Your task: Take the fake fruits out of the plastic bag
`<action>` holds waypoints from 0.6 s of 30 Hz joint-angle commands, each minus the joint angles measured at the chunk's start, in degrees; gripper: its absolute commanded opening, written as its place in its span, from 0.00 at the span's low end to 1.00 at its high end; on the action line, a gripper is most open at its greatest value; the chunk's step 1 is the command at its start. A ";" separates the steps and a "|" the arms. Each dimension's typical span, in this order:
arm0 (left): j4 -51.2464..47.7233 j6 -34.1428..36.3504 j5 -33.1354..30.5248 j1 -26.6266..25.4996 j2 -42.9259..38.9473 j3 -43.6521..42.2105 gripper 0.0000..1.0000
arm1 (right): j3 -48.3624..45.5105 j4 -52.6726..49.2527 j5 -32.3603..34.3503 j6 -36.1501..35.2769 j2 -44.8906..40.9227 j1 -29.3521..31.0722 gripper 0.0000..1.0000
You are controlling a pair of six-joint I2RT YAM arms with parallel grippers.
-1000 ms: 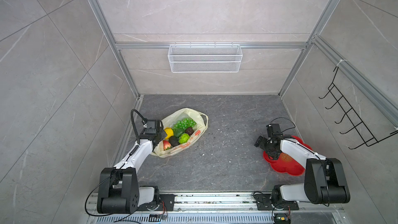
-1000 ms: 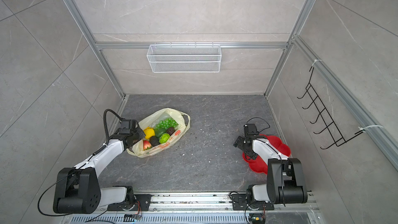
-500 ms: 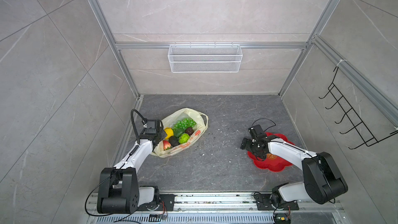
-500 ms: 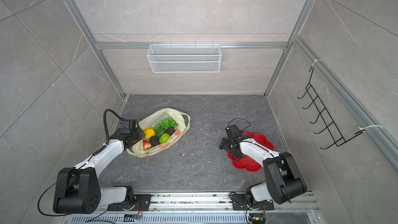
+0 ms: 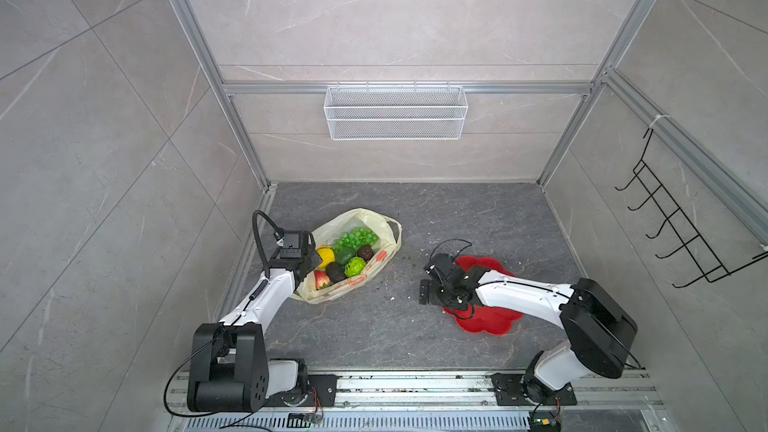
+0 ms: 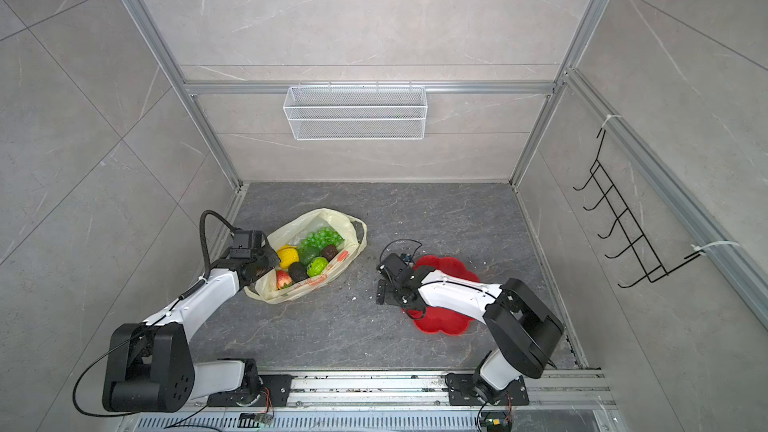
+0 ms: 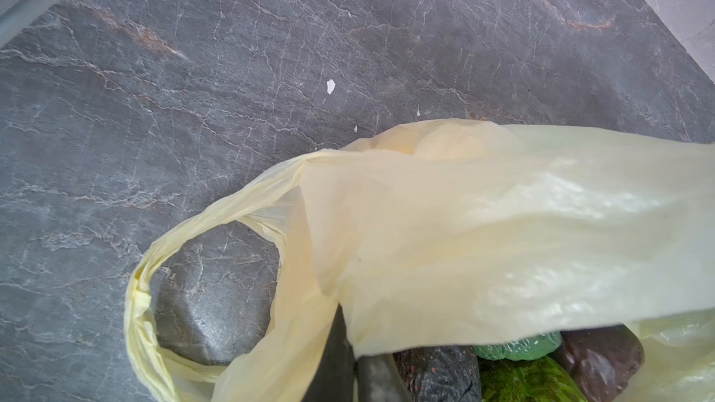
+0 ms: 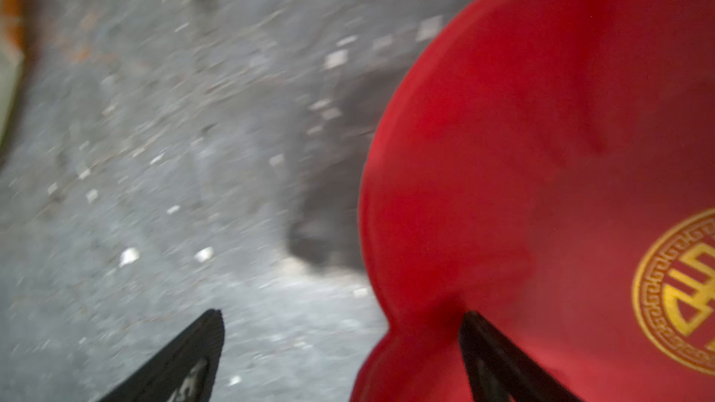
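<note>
In both top views the plastic bag (image 5: 362, 214) is seen lying on the dark stone surface (image 5: 457, 218), left of centre, mouth upward. Its long axis runs diagonally from near-left to far-right, with one loop handle (image 5: 395, 229) at the far-right end. The fake fruits (image 5: 345, 261) are all contained inside it: green grape bunch (image 5: 358, 238) at the far end, yellow lemon (image 5: 325, 255), bumpy green ball (image 5: 355, 266), dark avocados (image 5: 336, 273) and a red strawberry (image 5: 321, 280) toward the near end. The left pincer (image 5: 311, 268) is placed at the bag's near-left rim. The right pincer (image 6: 382, 283) is held low, well apart from the bag, at the left edge of the red flower-shaped plate (image 6: 440, 328). Left wrist view: the fingers (image 7: 332, 353) of the left pincer are recorded pressed together with the bag's film pinched between them. The film is drawn taut over the fruits, and the second loop handle (image 7: 147, 284) lies slack on the surface. Right wrist view (blurred): the right pincer (image 8: 340, 357) is spread wide and holds nothing, with one finger over the plate and the other over bare surface.
</note>
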 commanded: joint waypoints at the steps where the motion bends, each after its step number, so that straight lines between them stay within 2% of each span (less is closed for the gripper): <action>1: 1.21 1.46 -0.88 -0.24 -0.36 -0.07 0.00 | 5.04 -1.09 1.53 2.28 3.43 5.01 0.97; 7: 1.84 1.66 -0.66 -0.21 -0.63 -0.41 0.00 | 11.51 -2.67 1.57 1.61 7.39 10.59 0.97; 11: 1.96 1.78 -0.50 -0.21 -0.63 -0.42 0.00 | 14.54 -7.24 4.28 -0.18 6.42 11.65 0.97; 16: 2.00 1.84 -0.38 -0.21 -0.71 -0.47 0.00 | 19.02 -19.98 17.51 -3.90 1.57 10.29 1.00; 18: 2.10 1.73 -0.31 -0.23 -0.93 -0.59 0.00 | 18.45 -20.77 19.02 -5.94 -0.90 7.12 1.00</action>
